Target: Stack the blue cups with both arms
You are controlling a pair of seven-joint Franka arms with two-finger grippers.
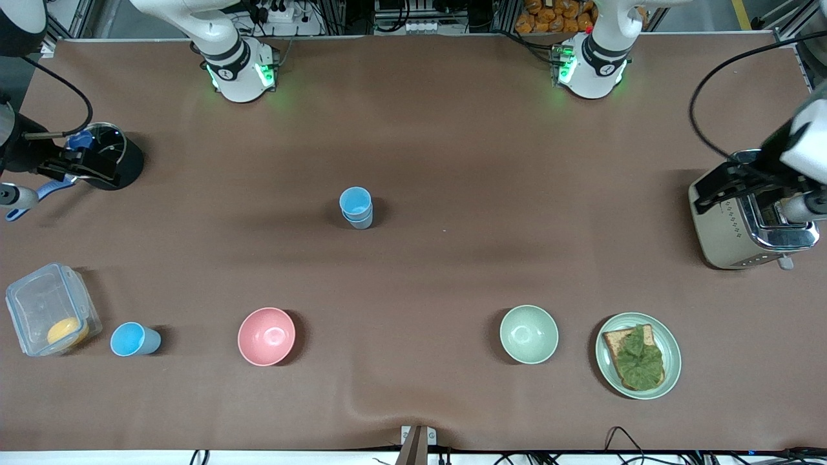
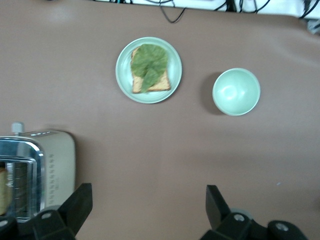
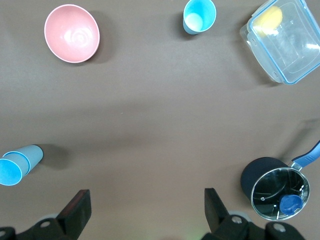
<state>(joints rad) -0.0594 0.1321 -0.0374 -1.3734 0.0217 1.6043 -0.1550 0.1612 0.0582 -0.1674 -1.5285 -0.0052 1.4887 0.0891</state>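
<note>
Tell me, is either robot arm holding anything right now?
No. Both hold nothing: the left pincer hangs open over the toaster, the right pincer open over the lidded pot.

Matt brown cloth-like surface [image 1: 452,142] showing soft wrinkles, toaster [image 1: 743,226] gleaming in polished metal at right edge, stacked cups [image 1: 356,207] looking like smooth plastic, pink bowl [image 1: 266,336] shining glossy, clear plastic box [image 1: 48,310] glinting lower left

toaster [image 2: 35,175] cut by edge, maybe bread inside — unclear
</note>
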